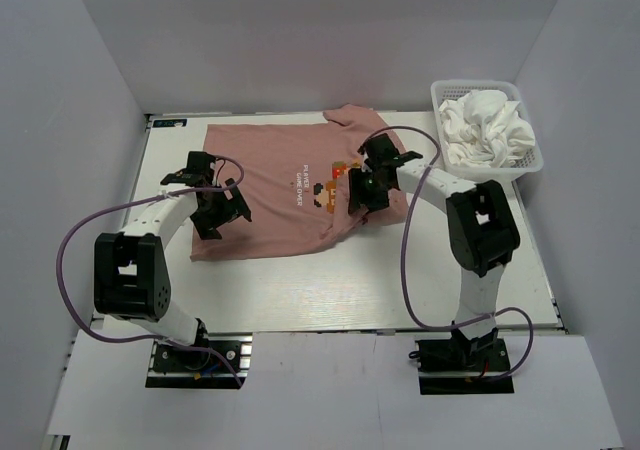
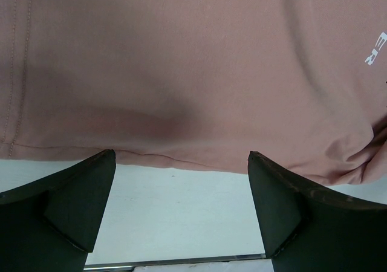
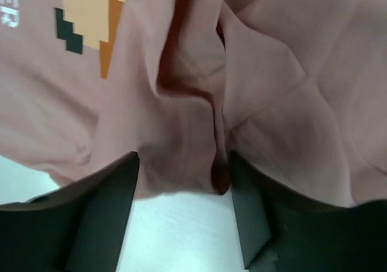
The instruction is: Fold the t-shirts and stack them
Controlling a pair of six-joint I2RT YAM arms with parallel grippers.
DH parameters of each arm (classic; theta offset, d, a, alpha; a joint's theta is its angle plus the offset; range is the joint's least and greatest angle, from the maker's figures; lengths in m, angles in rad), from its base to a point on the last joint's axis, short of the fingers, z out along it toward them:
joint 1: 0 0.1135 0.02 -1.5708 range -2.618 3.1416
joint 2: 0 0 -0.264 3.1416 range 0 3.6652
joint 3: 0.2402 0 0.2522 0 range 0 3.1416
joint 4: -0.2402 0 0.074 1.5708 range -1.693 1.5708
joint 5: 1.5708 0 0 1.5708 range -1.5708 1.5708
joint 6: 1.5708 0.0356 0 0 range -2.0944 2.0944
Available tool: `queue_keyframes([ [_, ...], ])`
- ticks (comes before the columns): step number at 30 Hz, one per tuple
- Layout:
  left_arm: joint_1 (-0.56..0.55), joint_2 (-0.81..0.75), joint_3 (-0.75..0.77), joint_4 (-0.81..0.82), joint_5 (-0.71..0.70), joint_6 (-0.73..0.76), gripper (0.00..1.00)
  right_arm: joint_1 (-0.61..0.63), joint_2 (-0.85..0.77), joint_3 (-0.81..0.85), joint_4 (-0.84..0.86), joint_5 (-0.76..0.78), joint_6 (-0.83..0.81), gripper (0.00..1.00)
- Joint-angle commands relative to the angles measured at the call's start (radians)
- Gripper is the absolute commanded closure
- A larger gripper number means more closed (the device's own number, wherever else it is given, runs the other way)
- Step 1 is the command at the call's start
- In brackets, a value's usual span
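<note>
Matt pink cloth tee [image 1: 270,190] on smooth white table [image 1: 350,290].

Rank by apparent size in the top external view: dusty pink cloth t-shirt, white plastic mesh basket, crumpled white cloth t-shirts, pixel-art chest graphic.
1. Dusty pink cloth t-shirt.
2. White plastic mesh basket.
3. Crumpled white cloth t-shirts, nearly filling it, so close.
4. Pixel-art chest graphic, partly hidden.

White desk [image 1: 300,290], pale planked top, dark strip along its edges. White plastic mesh basket [image 1: 476,83] upright at 2 o'clock, at the far right corner. Plain pale walls [image 1: 300,30] enclose three sides.
</note>
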Motion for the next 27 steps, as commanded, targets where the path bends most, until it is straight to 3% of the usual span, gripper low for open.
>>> queue_keyframes([
  [1, -0.003, -0.043, -0.006, 0.015, -0.012, -0.007, 0.00, -0.003, 0.037, 0.065, 0.023, -0.061, 0.025, 0.44],
  [3, -0.003, -0.052, -0.006, 0.015, -0.012, -0.007, 0.00, -0.007, 0.025, 0.059, 0.027, -0.065, 0.034, 0.71],
  [6, -0.003, -0.063, -0.017, 0.015, -0.012, -0.007, 0.00, -0.002, -0.040, 0.011, 0.056, -0.084, 0.049, 0.91],
  [9, -0.003, -0.073, -0.026, 0.015, -0.012, -0.007, 0.00, 0.001, -0.124, -0.063, 0.060, -0.084, 0.078, 0.93],
  [11, -0.003, -0.095, -0.040, 0.024, -0.001, -0.007, 0.00, 0.004, -0.178, -0.117, 0.049, -0.075, 0.101, 1.00],
  [15, -0.003, -0.118, -0.060, 0.025, -0.001, -0.017, 0.00, 0.009, -0.317, -0.295, 0.055, -0.085, 0.189, 1.00],
  [20, -0.003, -0.142, -0.083, 0.025, -0.001, -0.017, 0.00, 0.033, -0.635, -0.733, 0.058, -0.140, 0.338, 1.00],
  [21, -0.003, -0.142, -0.092, 0.025, -0.001, -0.017, 0.00, 0.038, -0.761, -0.779, 0.055, -0.162, 0.417, 1.00],
  [25, -0.003, -0.142, -0.092, 0.025, -0.001, -0.026, 0.00, 0.056, -1.007, -0.997, -0.052, -0.148, 0.558, 1.00],
  [27, -0.003, -0.142, -0.092, 0.015, -0.001, -0.026, 0.00, 0.053, -1.126, -1.016, -0.084, -0.139, 0.583, 0.69],
])
